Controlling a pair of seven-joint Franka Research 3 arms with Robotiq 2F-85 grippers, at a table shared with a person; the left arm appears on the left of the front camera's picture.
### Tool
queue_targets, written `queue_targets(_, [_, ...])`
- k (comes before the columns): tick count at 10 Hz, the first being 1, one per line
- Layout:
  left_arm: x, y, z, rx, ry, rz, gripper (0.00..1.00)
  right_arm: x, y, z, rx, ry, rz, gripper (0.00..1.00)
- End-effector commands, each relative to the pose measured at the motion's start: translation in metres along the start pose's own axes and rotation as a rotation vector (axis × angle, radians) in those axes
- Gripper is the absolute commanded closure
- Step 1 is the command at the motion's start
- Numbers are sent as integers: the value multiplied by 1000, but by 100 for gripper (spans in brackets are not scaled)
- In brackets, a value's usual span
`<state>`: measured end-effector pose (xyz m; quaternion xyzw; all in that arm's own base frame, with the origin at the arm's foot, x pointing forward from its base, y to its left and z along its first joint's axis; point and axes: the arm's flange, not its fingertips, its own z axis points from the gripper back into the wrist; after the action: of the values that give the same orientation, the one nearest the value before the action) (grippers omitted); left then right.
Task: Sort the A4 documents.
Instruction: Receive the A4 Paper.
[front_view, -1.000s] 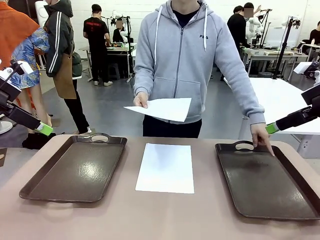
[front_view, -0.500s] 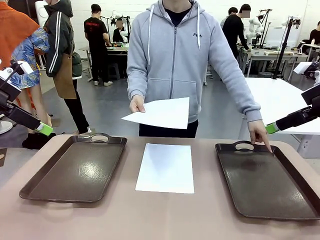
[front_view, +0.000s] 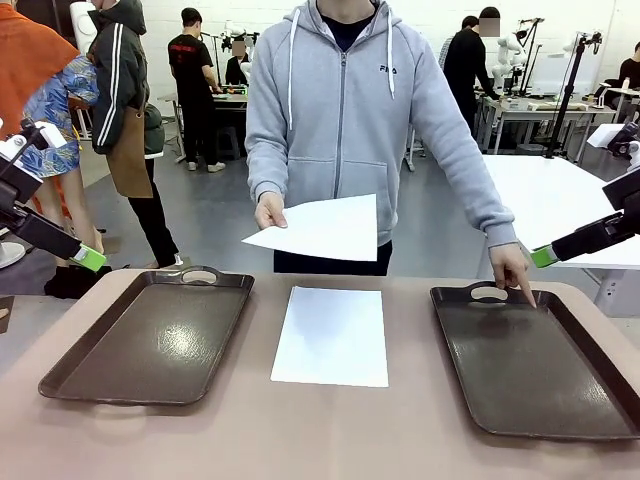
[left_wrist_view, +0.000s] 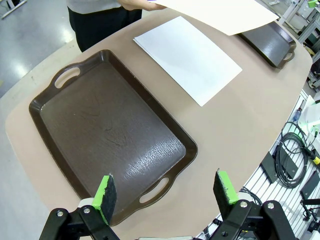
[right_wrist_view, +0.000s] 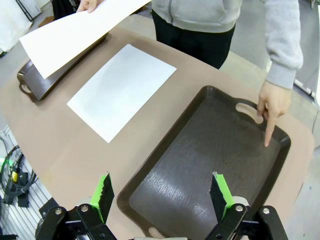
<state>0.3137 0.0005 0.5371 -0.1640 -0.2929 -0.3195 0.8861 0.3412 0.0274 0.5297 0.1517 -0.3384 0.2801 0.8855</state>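
Since a second ago the person has straightened up and shifted slightly left, and the held sheet has drifted left with them. The pointing hand has slid a little along the far rim of the right tray. Both arms sit where they were.

The held sheet is white and blank, pinched at one corner by the person's other hand. It hangs roughly level in the air above the far edge of the surface, touching nothing else. A second sheet lies flat on the surface between the two dark brown trays, apart from both, long side running away from the robot. The left tray has nothing in it. The right tray has nothing in it either; the pointing hand's index fingertip is down at its far rim, just beside the cut-out handle.

The left end effector hovers above the near edge of the left tray, fingers wide apart, gripping nothing. The right end effector hovers above the near part of the right tray, fingers also spread wide, gripping nothing.
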Motion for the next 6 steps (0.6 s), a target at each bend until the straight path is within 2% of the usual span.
queue_targets(1, [0,1,0,-11,-5,0,0,12,-6,-14,90,21,-99,0])
queue_targets(4, [0,1,0,-11,-5,0,0,47,-7,-75,191,155,-308,0])
queue_targets(6, [0,1,0,-11,-5,0,0,68,-3,-107,299,183,-444,0])
